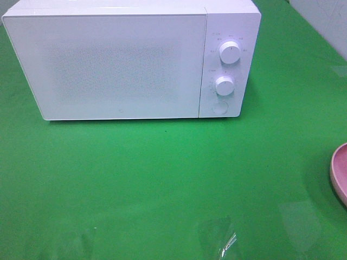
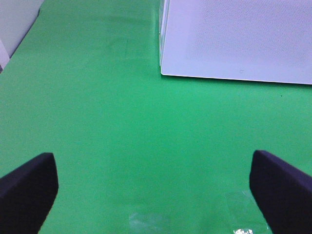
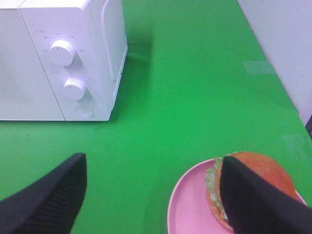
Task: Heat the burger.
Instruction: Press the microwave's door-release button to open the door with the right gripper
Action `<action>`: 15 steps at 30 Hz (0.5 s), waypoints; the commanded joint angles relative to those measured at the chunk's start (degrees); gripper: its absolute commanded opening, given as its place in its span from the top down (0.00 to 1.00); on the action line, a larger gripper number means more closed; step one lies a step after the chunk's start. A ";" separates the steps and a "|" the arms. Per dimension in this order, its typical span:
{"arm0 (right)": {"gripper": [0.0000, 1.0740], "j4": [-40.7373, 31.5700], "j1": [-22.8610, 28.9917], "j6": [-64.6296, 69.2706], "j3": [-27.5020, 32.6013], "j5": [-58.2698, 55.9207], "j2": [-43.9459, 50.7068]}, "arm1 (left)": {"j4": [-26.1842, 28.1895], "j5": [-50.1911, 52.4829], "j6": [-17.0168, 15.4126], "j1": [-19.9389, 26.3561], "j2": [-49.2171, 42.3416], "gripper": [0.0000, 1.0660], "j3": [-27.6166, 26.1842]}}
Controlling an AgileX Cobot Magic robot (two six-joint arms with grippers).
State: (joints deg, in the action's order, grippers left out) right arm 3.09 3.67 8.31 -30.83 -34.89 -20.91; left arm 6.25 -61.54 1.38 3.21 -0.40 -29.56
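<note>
Golden-brown burger (image 3: pixel 268 168) sits on a round pink plate (image 3: pixel 190 204) at the right edge of the green surface (image 3: pixel 195 97).
Right gripper (image 3: pixel 153 161) is nearer, jaws wide and empty, burger partly hidden behind one jaw; left gripper (image 2: pixel 152 157), also wide, well apart.

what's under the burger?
A pink plate; the burger sits on it, lettuce at its edge. A finger of the right tool covers part of both, so the rest can't be seen.
</note>
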 commanded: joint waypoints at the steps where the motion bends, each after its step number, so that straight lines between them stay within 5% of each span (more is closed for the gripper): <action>1: 0.32 0.06 -0.11 -0.52 -0.46 5.21 -3.95 | 0.34 0.23 -0.17 0.00 -0.06 0.06 0.06; 15: 0.32 0.06 -0.11 -0.52 -0.46 19.60 -19.08 | 0.34 0.23 -0.17 0.00 -0.06 0.06 0.06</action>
State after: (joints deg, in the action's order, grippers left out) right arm 3.09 3.67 8.31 -30.83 -17.07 -39.48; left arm 6.25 -61.54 1.38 3.21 -0.40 -29.56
